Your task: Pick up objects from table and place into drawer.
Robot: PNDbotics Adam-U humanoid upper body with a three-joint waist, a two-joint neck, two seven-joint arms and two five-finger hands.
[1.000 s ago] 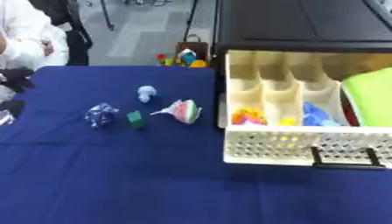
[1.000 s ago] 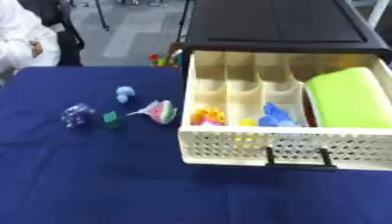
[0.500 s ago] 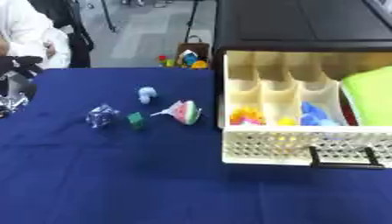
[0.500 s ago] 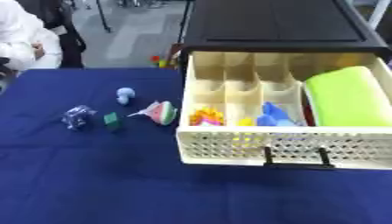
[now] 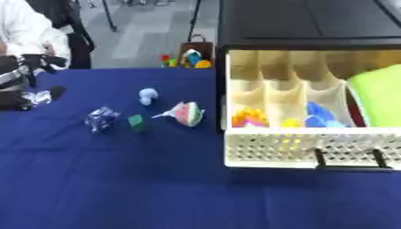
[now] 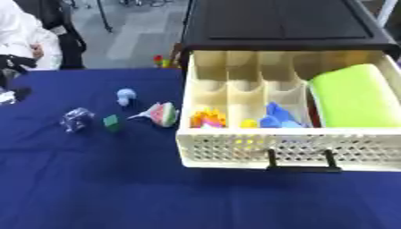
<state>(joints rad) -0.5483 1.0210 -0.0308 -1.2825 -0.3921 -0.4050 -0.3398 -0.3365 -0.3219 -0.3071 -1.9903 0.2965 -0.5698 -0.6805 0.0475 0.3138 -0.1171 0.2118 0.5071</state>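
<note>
Several small things lie on the blue tablecloth (image 5: 156, 188): a crumpled silvery-blue piece (image 5: 102, 119), a little green block (image 5: 137, 121), a small white-and-blue piece (image 5: 147, 95) and a watermelon-slice toy (image 5: 186, 114). To their right stands the open cream drawer (image 6: 258, 150) with a black handle (image 6: 297, 166). Its compartments hold colourful small pieces (image 6: 207, 118), blue pieces (image 6: 278, 115) and a large lime-green thing (image 6: 352, 96). My left hand (image 5: 22, 82), black with a silvery part, shows at the far left edge, well left of the toys. My right hand is out of sight.
The drawer slides out of a black cabinet (image 6: 282, 22) at the back right. Beyond the table's far edge a brown box (image 5: 188, 56) with bright toys stands on the floor. Blue cloth stretches across the whole front of the table.
My left hand has come slightly further in from the left edge. The toys and the drawer lie as before.
</note>
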